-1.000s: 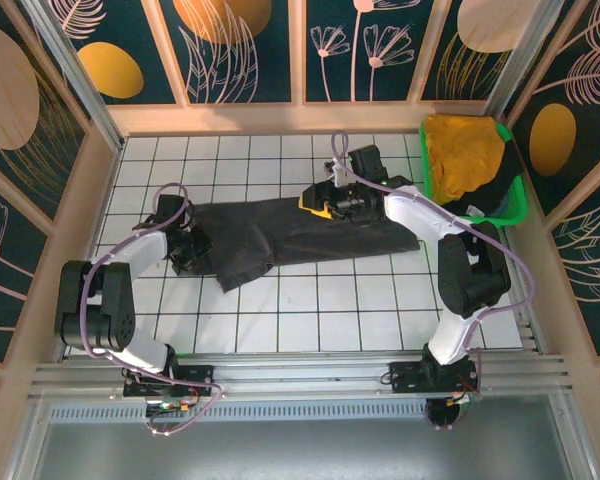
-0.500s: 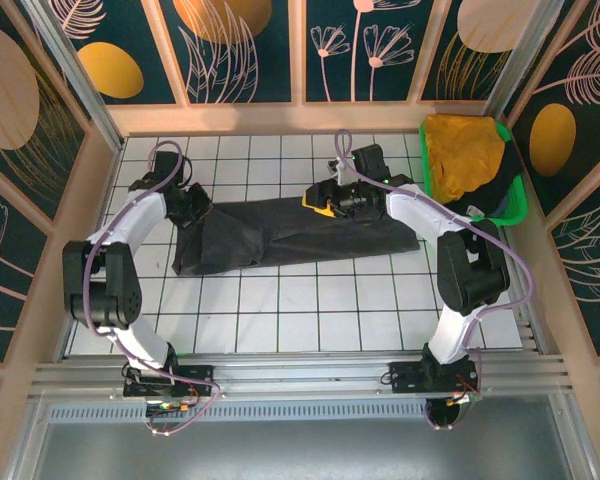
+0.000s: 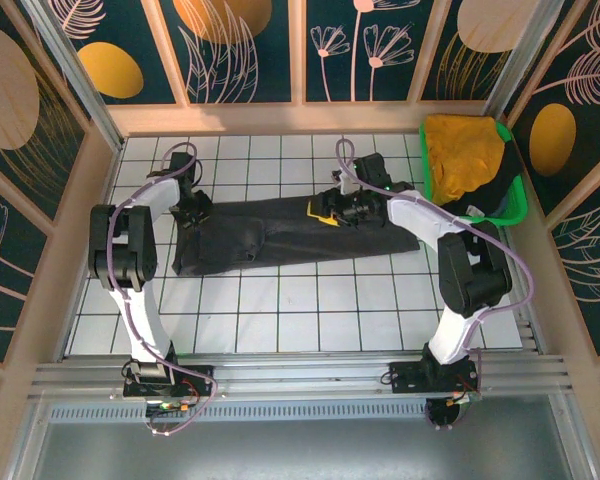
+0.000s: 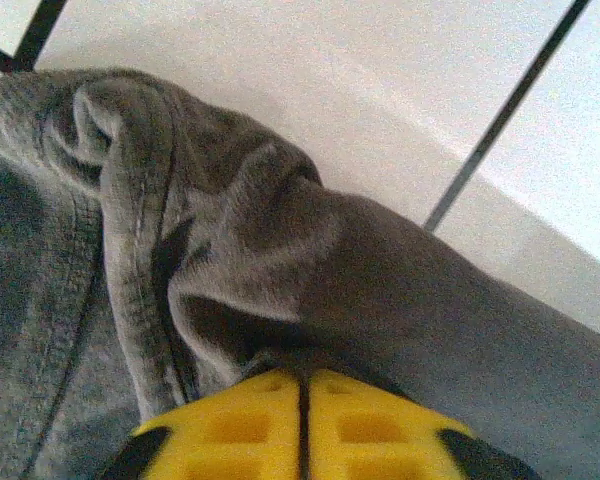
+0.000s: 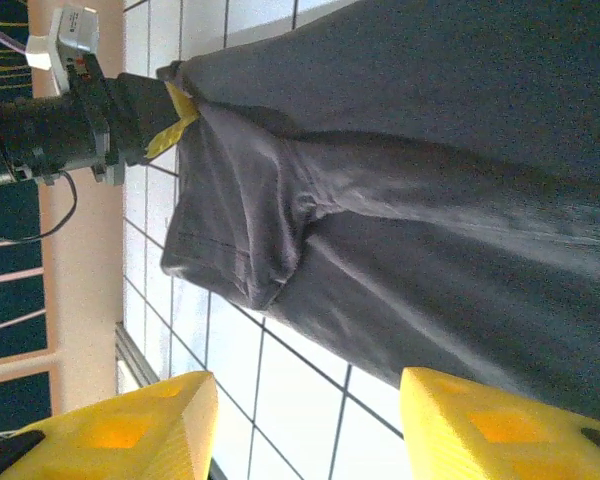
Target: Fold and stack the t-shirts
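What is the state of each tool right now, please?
Left tool: closed on the black shirt.
Right tool: open, holding nothing.

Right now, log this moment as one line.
left hand: shut on charcoal t-shirt, left end | right hand: open over it | shirt: long strip on table | yellow t-shirt: in green basket

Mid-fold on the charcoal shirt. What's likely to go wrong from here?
1. The left fingers pinch a bunched wad at the charcoal t-shirt's far-left corner; releasing there may leave a lumpy, skewed edge.
2. The right fingers stand open by the folded shirt's far edge; closing there could catch extra layers and pull the fold apart.
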Motion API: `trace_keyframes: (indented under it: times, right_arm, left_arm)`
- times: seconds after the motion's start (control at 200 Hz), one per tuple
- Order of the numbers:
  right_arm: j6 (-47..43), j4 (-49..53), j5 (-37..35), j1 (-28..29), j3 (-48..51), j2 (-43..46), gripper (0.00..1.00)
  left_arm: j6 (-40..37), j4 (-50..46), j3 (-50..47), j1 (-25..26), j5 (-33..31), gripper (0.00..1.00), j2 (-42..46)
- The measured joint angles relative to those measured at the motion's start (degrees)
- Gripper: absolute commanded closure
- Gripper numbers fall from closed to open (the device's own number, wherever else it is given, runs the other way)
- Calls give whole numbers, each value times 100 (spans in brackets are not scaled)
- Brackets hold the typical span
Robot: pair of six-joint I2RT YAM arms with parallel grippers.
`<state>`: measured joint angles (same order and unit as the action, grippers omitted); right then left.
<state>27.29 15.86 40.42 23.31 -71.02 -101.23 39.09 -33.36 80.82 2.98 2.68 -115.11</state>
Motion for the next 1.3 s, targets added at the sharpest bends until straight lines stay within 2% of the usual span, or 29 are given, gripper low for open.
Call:
trace_keyframes:
  times: [0.07,0.14,0.22,0.295,0.375,0.45,0.601,0.781,0.916,1.046,1.181,1.301]
  right_arm:
    - [-15,9,-153,-131,101,76,67]
    - [-20,72,-358,-402,146,138,76]
    - [-20,116,-619,-820,144,144,80]
    - [-96,269,-922,-1182,66,96,86]
    - [-262,505,-1349,-1475,-245,-144,89]
    - [-409,734,-1735,-1606,-675,-540,90]
    - [-651,1191,-2535,-1663,-1443,-1410,90]
    - [-859,1674,-3150,-1659,-1674,-2033,87]
    - [-876,1709,-3416,-1596,-1554,-1932,86]
    - [-776,1589,-3624,-1390,-710,-1362,84]
    - [-481,1620,-3646,-887,380,-544,84]
    - [-105,1655,-3399,-109,1244,144,83]
  left_arm:
    - [28,-4,-2,2,-118,52,39]
    - [111,26,-92,13,-317,47,264]
    - [269,52,-393,42,-481,49,809]
    - [463,116,-824,76,-481,57,1499]
    - [870,282,-1377,205,-319,63,2240]
    - [1283,501,-1814,459,-68,66,2583]
    - [2107,1117,-2461,988,498,68,2428]
    - [2706,1563,-2524,1008,767,69,1576]
    - [2732,1574,-1617,990,758,69,809]
    - [2636,1510,-286,988,743,65,-221]
    - [2393,1521,1731,1005,846,61,-1589]
    - [2175,1375,4170,1167,1014,62,-3099]
